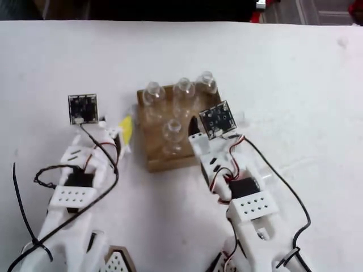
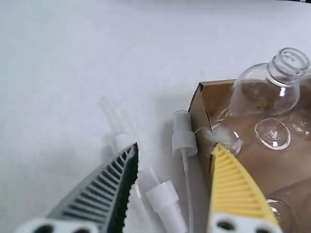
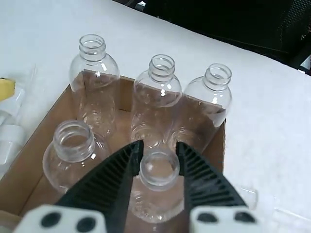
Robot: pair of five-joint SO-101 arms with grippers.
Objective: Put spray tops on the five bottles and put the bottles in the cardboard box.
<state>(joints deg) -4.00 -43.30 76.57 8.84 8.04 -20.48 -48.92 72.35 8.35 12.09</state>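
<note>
Clear plastic bottles (image 3: 94,73) — five, all uncapped — stand in the brown cardboard box (image 3: 29,162). Right claw (image 3: 159,144) flanks the neck of the near bottle (image 3: 158,170), seemingly pinching it. Left claw (image 2: 175,145) hangs spread above white plastic spray tops (image 2: 184,140) lying on the white table (image 2: 73,58) beside the box.

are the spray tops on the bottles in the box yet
Off. All five bottles in the cardboard box show open necks; spray tops lie on the table beside it.

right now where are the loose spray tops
In the left wrist view the spray tops lie on the table below the open left end effector, just outside the cardboard box.
</note>
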